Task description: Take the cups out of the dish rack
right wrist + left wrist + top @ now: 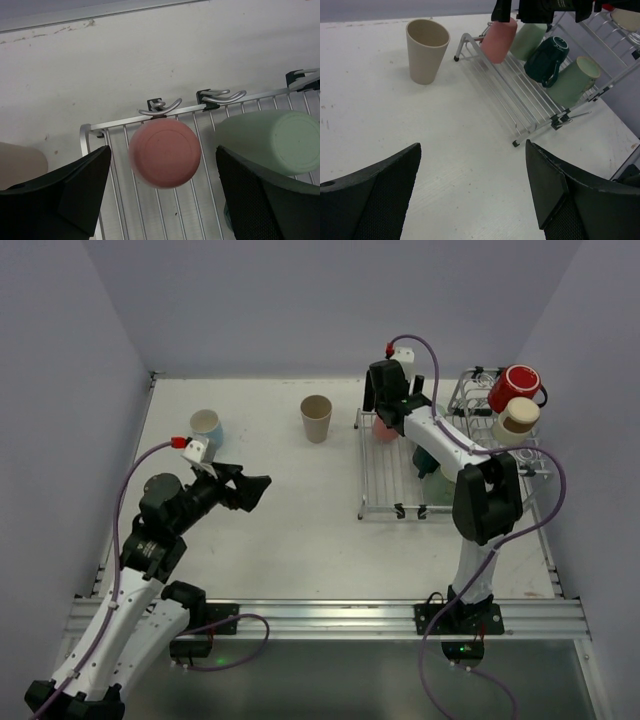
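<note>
Right wrist view is showing the right jaws hanging open astride the upturned pink cup point(165, 152) at the rack's point(112, 123) far corner, the top external view is showing the left jaws waiting open over the counter point(365, 130), and an off-centre closing is risking tipping it against the green cup point(272, 140).

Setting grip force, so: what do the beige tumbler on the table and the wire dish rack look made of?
Beige handleless tumbler: matte, thin-walled, no glare; probably plastic or bamboo fibre, unglazed ceramic possible. Silver wire dish rack: thin shiny rods, likely plated or stainless steel.
</note>
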You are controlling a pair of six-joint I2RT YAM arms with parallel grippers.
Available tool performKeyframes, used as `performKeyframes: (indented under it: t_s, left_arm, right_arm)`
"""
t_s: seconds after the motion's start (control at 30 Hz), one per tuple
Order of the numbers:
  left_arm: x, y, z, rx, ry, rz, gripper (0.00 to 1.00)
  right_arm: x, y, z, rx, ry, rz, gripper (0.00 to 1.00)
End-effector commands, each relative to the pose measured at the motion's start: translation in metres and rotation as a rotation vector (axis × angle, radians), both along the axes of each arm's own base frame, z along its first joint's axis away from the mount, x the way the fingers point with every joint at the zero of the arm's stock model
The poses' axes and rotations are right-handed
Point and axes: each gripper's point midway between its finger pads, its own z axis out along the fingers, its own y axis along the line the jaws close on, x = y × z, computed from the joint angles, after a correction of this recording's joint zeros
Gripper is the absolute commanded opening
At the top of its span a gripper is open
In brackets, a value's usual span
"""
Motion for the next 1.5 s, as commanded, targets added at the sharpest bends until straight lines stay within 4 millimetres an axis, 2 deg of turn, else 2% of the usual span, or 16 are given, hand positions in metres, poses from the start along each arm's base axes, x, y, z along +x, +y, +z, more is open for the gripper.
performKeyframes:
  t_s: [0.0, 0.4, 0.57, 0.73, 0.8, 0.87, 1.03, 1.1, 1.17, 1.2, 1.23, 1.3, 1.33, 1.4, 1.43, 1.47]
  left_arm:
    - [-0.001, -0.003, 0.001, 0.036, -0.031, -0.038, 0.88]
    - [0.001, -0.005, -0.006, 0.048, -0.004, -0.056, 0.88]
    - [0.002, -0.003, -0.009, 0.054, 0.001, -0.042, 0.88]
    - [0.005, 0.000, -0.009, 0.054, 0.004, -0.029, 0.88]
    - [0.006, 0.002, -0.008, 0.050, 0.006, -0.021, 0.88]
    - [0.007, 0.004, -0.009, 0.047, 0.009, -0.014, 0.87]
    - [0.010, 0.003, -0.009, 0.026, 0.025, -0.009, 0.87]
    - [0.010, 0.000, -0.010, 0.006, 0.039, -0.019, 0.87]
    - [0.009, -0.009, -0.007, -0.040, 0.055, -0.058, 0.86]
    - [0.005, -0.015, -0.006, -0.061, 0.064, -0.091, 0.83]
    - [0.005, -0.019, 0.001, -0.103, 0.064, -0.106, 0.82]
    - [0.002, -0.027, 0.002, -0.143, 0.090, -0.149, 0.81]
    - [0.004, -0.031, 0.015, -0.189, 0.062, -0.164, 0.81]
    - [0.001, -0.039, 0.019, -0.227, 0.073, -0.213, 0.78]
    - [0.000, -0.043, 0.026, -0.268, 0.062, -0.233, 0.77]
    - [-0.002, -0.047, 0.027, -0.288, 0.065, -0.252, 0.76]
  right_arm:
    - [0.013, 0.000, 0.007, 0.031, -0.018, -0.011, 0.88]
    - [0.019, 0.004, -0.035, 0.094, 0.059, -0.006, 0.91]
    - [0.027, -0.002, -0.040, 0.113, 0.066, -0.011, 0.92]
    - [0.026, -0.005, -0.044, 0.093, 0.075, -0.011, 0.85]
    - [0.024, -0.007, -0.044, 0.088, 0.074, -0.008, 0.74]
    - [0.024, -0.006, -0.030, 0.097, 0.032, 0.002, 0.50]
    - [0.017, -0.001, 0.010, 0.130, -0.055, 0.030, 0.32]
    - [0.009, 0.004, 0.032, 0.130, -0.094, 0.043, 0.30]
    - [0.000, 0.007, 0.045, 0.111, -0.118, 0.050, 0.30]
    - [-0.008, 0.006, 0.064, 0.117, -0.155, 0.052, 0.30]
    - [-0.013, 0.006, 0.073, 0.122, -0.173, 0.056, 0.30]
    - [-0.029, 0.013, 0.079, 0.143, -0.184, 0.087, 0.29]
    - [-0.041, 0.013, 0.100, 0.173, -0.225, 0.100, 0.29]
    - [-0.064, 0.036, 0.092, 0.274, -0.196, 0.188, 0.29]
    - [-0.081, 0.047, 0.117, 0.375, -0.250, 0.225, 0.29]
    - [-0.099, 0.065, 0.098, 0.441, -0.198, 0.308, 0.29]
